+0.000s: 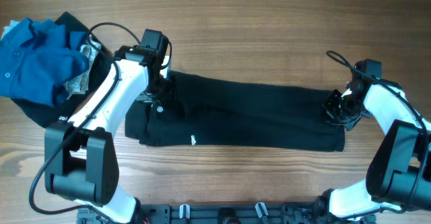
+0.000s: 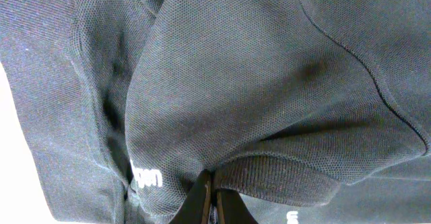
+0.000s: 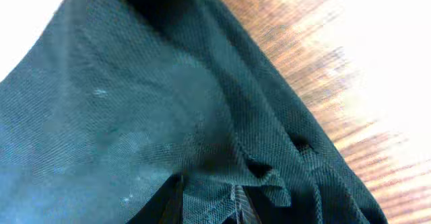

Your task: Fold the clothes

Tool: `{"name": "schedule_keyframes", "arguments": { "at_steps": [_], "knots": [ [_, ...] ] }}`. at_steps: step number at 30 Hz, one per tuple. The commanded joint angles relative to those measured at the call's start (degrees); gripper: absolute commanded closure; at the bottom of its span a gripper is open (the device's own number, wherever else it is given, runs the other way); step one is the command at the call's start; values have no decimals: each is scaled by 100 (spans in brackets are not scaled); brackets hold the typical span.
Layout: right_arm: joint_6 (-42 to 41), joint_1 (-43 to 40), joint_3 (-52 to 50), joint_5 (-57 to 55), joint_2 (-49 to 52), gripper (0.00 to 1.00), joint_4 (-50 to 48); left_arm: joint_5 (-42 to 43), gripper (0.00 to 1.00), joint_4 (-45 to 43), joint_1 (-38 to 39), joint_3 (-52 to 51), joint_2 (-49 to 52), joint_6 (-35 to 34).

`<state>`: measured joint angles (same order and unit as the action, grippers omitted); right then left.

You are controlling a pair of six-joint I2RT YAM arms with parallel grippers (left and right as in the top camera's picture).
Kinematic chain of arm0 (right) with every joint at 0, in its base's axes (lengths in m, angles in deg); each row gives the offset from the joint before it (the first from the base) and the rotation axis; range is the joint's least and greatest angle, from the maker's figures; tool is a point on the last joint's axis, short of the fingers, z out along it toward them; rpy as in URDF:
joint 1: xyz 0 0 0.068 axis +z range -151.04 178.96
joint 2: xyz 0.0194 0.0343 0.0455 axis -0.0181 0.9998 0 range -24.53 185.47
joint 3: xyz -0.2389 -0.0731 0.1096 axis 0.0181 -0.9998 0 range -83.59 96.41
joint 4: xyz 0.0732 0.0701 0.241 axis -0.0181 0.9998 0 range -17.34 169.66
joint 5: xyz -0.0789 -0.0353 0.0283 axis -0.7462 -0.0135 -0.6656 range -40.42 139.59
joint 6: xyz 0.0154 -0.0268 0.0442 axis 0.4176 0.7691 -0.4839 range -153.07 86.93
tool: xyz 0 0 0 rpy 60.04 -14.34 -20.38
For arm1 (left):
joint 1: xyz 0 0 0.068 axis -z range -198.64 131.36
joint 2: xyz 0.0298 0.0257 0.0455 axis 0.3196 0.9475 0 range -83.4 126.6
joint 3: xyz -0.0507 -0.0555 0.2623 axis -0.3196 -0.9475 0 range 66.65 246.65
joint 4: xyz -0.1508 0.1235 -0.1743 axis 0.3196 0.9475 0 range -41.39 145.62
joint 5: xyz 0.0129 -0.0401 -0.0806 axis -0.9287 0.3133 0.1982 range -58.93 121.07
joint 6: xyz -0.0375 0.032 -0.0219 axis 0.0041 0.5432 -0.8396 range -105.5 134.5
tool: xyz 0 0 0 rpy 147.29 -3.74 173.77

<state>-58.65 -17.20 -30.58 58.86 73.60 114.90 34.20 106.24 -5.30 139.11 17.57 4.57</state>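
Note:
A black shirt (image 1: 242, 113) lies stretched across the middle of the table in the overhead view, folded lengthwise into a long band. My left gripper (image 1: 160, 93) is at its left end, shut on a ribbed edge of the black fabric (image 2: 269, 173). My right gripper (image 1: 337, 109) is at its right end, part open over a bunch of the same fabric (image 3: 229, 177). Both wrist views are filled with the dark knit cloth. White lettering (image 2: 148, 178) shows on the shirt beside my left fingers.
A pile of other clothes lies at the far left corner: a blue shirt (image 1: 34, 56) on top of a black garment (image 1: 40, 109), with a patterned piece (image 1: 82, 79) between. Bare wooden table (image 1: 256, 42) lies behind and in front of the shirt.

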Motion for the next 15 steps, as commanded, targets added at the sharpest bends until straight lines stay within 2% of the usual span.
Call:
{"name": "schedule_keyframes", "arguments": {
  "at_steps": [1, 3, 5, 8, 10, 12, 13, 15],
  "knots": [
    [448, -20, 109, 439, 118, 75, -245, 26, 96, 208, -11, -2, -111, 55],
    [476, -20, 238, 586, 118, 69, -234, 22, 96, 507, -11, -2, -111, 57],
    [573, -20, 365, 595, 118, 64, -214, 24, 88, 599, -11, -2, -114, 55],
    [654, -20, 518, 647, 96, 44, -122, 28, 80, 728, -11, -2, -160, 52],
    [649, -20, 529, 669, 90, 37, -109, 28, 79, 763, -11, -2, -234, 52],
    [649, -20, 529, 671, 90, 35, -109, 26, 76, 730, -11, -2, -372, 52],
    [654, -20, 529, 693, 90, 35, -109, 28, 77, 662, -11, -2, -437, 52],
    [682, -39, 529, 778, 90, 35, -140, 26, 86, 369, -9, -4, -476, 50]
  ]
}}
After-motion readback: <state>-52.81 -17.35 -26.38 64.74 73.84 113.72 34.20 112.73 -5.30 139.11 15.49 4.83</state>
